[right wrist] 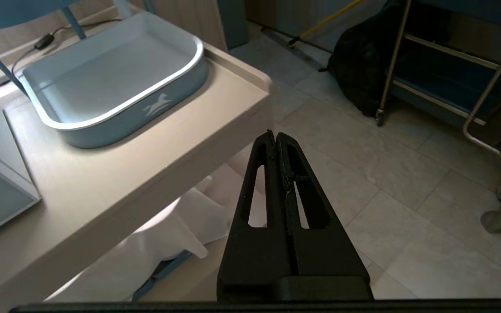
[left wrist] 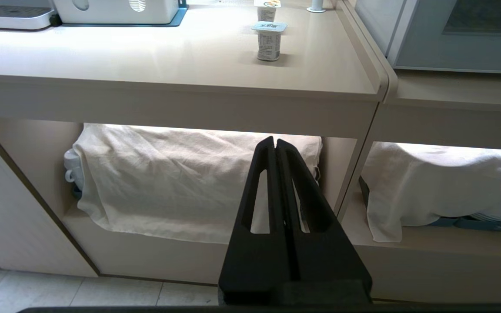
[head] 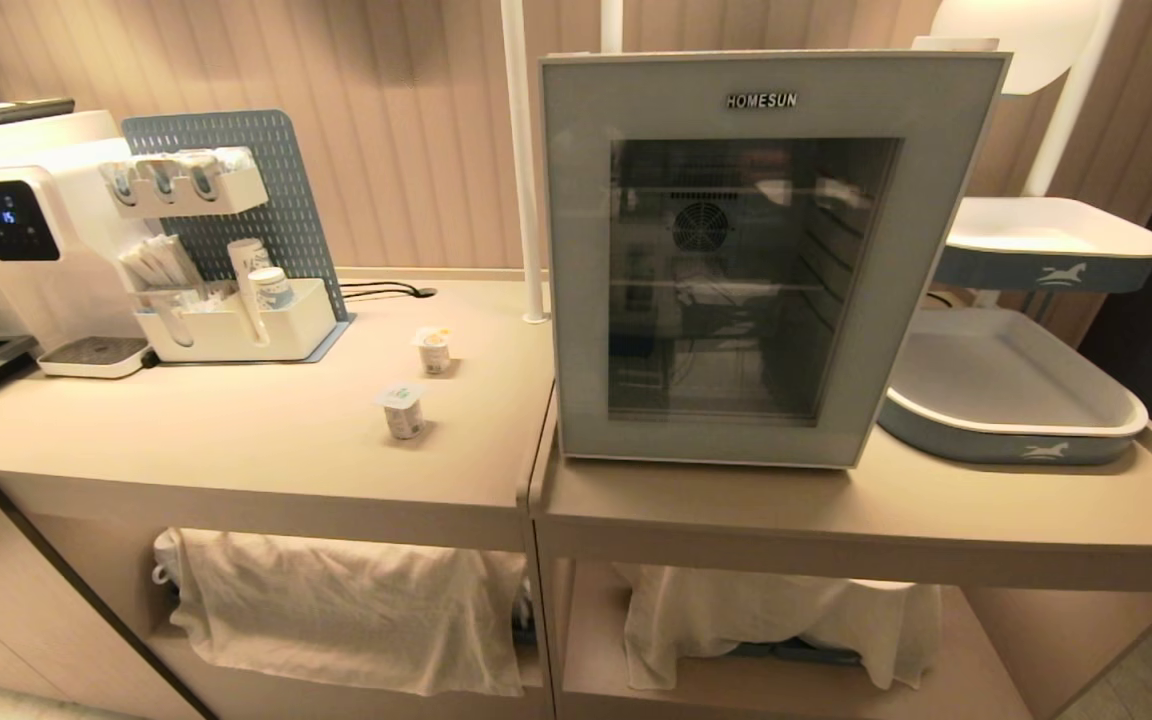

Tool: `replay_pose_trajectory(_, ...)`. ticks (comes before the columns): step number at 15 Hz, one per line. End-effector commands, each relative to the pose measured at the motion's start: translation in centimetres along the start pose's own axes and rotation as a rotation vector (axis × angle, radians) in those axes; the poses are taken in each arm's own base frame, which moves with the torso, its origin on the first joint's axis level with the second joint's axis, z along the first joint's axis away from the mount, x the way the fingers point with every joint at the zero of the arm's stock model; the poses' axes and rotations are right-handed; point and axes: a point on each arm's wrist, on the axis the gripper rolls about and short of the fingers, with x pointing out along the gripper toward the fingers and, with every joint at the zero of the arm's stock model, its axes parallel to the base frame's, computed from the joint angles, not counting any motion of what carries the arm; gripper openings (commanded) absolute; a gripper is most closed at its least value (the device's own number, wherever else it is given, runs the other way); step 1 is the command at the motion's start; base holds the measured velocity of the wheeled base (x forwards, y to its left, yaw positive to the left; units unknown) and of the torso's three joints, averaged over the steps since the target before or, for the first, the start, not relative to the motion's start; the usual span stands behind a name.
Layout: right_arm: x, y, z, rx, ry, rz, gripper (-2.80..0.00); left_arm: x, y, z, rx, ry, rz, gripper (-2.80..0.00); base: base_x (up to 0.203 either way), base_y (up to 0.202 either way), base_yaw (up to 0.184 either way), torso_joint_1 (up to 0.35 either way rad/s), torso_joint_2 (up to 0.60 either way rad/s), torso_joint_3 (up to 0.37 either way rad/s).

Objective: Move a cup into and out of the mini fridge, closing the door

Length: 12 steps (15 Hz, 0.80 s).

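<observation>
The mini fridge (head: 766,260) stands on the right counter (head: 836,510) with its door (head: 576,250) shut. Two small cups sit on the left counter, the nearer cup (head: 402,409) well apart from the fridge. Both arms hang below counter level: the left gripper (left wrist: 275,143) has its jaws pressed together and empty, and so does the right gripper (right wrist: 275,135), off the counter's right end. The job looks done, with the cup back out and the door shut.

Both the left gripper (left wrist: 275,140) and right gripper (right wrist: 275,133) are matte black plastic, with tapered fingers pierced by long triangular slots.
</observation>
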Motion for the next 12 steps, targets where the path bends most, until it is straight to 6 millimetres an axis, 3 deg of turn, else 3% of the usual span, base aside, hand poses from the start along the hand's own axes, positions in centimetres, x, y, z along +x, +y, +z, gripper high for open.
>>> replay_pose_trajectory(1, -3.0, -3.9, -3.2, 0.132, -0.137, 0.081, -2.80, 0.0, 0.0, 0.0, 0.000, -0.001, -0.001, -2.80, 0.000, 0.000, 0.000, 0.000, 0.00, 0.000)
replay_pose_trajectory(3, -4.0, -5.1, -5.1, 0.176, -0.221, 0.248, -2.80, 0.0, 0.0, 0.0, 0.000, -0.001, -0.002, -2.80, 0.000, 0.000, 0.000, 0.000, 0.00, 0.000)
replay_pose_trajectory(6, -2.1, -3.0, -9.8, -0.055, -0.173, 0.640, -2.80, 0.0, 0.0, 0.0, 0.000, -0.001, 0.000, -2.80, 0.000, 0.000, 0.000, 0.000, 0.00, 0.000)
replay_pose_trajectory(8, -1.6, -2.2, -11.5, -0.200, -0.168, 0.823, -2.80, 0.0, 0.0, 0.0, 0.000, 0.000, 0.000, -2.80, 0.000, 0.000, 0.000, 0.000, 0.00, 0.000)
replay_pose_trajectory(12, -1.6, -2.3, -12.1, -0.253, -0.103, 0.817, -2.80, 0.0, 0.0, 0.0, 0.002, 0.002, -0.002, -2.80, 0.000, 0.000, 0.000, 0.000, 0.00, 0.000)
